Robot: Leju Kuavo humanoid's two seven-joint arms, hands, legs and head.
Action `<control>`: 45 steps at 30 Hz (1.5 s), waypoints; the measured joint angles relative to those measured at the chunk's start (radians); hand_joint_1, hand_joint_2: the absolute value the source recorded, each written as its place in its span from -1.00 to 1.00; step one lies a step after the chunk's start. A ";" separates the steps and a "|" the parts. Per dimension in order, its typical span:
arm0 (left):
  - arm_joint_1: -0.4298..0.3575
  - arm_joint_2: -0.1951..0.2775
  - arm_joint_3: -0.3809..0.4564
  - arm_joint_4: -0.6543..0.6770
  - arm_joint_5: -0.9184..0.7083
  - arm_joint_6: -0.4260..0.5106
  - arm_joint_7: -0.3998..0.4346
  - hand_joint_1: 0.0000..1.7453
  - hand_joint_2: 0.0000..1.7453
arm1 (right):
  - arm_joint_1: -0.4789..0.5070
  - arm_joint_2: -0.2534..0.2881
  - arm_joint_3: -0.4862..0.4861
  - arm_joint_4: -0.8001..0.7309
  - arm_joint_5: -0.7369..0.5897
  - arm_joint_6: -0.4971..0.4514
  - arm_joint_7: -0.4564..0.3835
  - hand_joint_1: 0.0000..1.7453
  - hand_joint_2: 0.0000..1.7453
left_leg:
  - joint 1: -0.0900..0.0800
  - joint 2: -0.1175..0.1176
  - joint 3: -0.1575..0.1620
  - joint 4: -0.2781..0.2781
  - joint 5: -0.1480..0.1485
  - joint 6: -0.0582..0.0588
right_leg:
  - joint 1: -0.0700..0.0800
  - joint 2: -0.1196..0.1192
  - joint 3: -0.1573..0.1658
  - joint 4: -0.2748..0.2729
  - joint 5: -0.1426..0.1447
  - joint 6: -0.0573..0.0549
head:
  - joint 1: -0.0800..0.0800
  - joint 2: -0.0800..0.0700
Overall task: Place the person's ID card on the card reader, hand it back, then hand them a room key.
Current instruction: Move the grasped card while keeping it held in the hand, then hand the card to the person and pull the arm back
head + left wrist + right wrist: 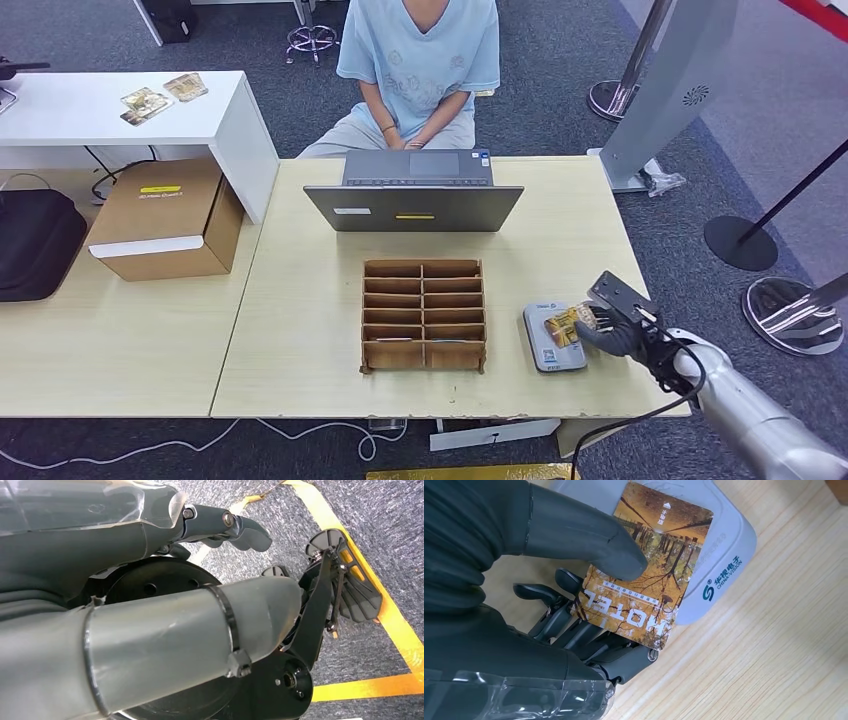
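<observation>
My right hand pinches a card at the table's front right. The card carries an autumn-tree picture and the word HOTEL. My thumb presses on its face and my fingers lie under it. The card sits tilted over the light grey card reader, whose blue logo shows beside the card. Whether the card touches the reader I cannot tell. My left hand hangs above the grey carpet, holding nothing, fingers loosely apart. A person in a light blue shirt sits across the table.
A brown slotted card box stands mid-table, left of the reader. A grey laptop stands behind it, facing the person. A cardboard box and a black bag sit on the left table. Stanchion bases stand at the right.
</observation>
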 joint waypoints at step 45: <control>-0.022 0.025 -0.045 0.000 -0.066 0.007 -0.030 -1.00 -1.00 | -0.665 0.645 -0.052 0.047 1.468 -0.872 0.018 1.00 1.00 | 0.001 0.004 0.000 -0.001 0.003 -0.002 | 0.000 0.004 -0.002 0.003 0.001 -0.001 | 0.000 0.000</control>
